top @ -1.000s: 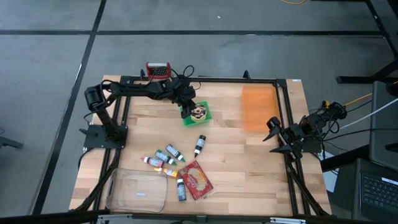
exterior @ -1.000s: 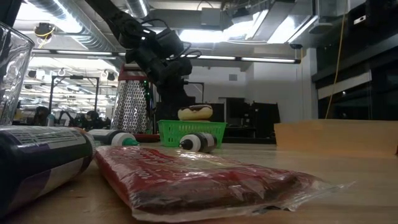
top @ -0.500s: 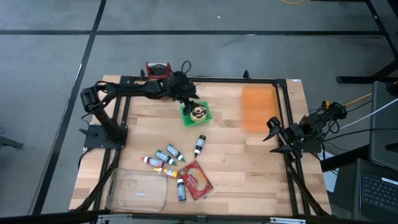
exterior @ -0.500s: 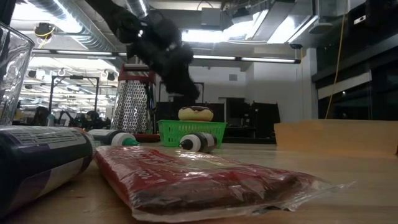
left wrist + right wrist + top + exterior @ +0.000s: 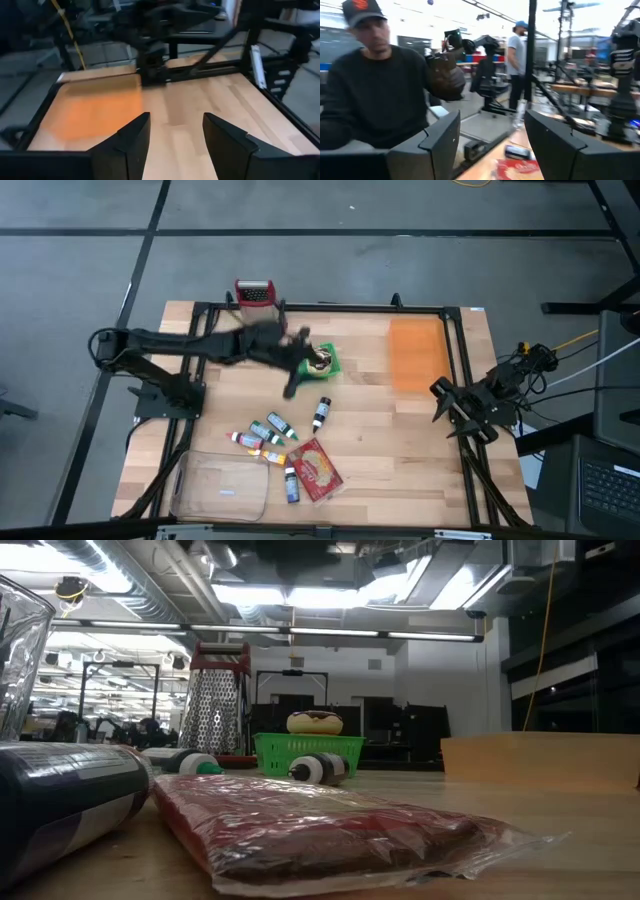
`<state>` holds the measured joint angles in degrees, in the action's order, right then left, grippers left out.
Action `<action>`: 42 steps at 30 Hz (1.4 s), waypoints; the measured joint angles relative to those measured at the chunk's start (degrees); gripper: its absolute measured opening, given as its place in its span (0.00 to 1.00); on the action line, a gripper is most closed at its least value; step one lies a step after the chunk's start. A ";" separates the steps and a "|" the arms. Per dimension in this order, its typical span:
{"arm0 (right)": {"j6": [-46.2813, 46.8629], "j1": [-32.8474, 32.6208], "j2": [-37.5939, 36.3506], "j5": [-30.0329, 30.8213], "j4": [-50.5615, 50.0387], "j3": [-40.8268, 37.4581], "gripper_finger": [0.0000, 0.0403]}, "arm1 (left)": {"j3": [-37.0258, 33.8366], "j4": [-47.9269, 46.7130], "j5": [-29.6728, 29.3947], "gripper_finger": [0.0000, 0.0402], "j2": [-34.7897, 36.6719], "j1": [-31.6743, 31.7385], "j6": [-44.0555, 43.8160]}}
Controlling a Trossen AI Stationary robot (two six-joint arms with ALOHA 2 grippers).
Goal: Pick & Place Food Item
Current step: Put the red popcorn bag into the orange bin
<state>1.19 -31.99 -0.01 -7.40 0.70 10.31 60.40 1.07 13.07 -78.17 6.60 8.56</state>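
Inside the green basket point(image 5: 307, 752) sits a chocolate-frosted doughnut point(image 5: 314, 722) with pale sides.

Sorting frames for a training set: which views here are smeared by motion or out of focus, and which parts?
High view: left gripper smeared, table sharp. Low view: red packet and bottle softly out of focus, ceiling lights glare. Left wrist view: all but the gripper fingers softly blurred. Right wrist view: person blurred.
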 joint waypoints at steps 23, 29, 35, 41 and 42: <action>2.14 6.83 39.19 -13.24 11.92 14.66 0.56 | -0.04 27.35 -40.21 0.44 -21.58 -34.37 -5.29; 8.00 9.03 43.97 -19.28 17.49 14.75 0.56 | -0.02 35.39 -38.89 0.43 -25.83 -35.29 -7.97; 18.24 9.03 50.73 -15.23 20.45 14.16 0.56 | -0.02 41.10 -41.45 0.43 -29.30 -37.24 -10.44; 12.68 9.07 57.42 -17.84 30.82 13.57 0.56 | -0.02 41.86 -44.64 0.43 -29.55 -38.38 -9.09; 11.50 9.05 57.76 -18.94 32.65 13.60 0.56 | -0.02 41.88 -44.76 0.43 -29.52 -38.46 -8.45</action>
<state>12.69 -22.94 57.75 -26.34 33.35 23.90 60.38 42.95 -31.69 -107.69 -31.86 0.11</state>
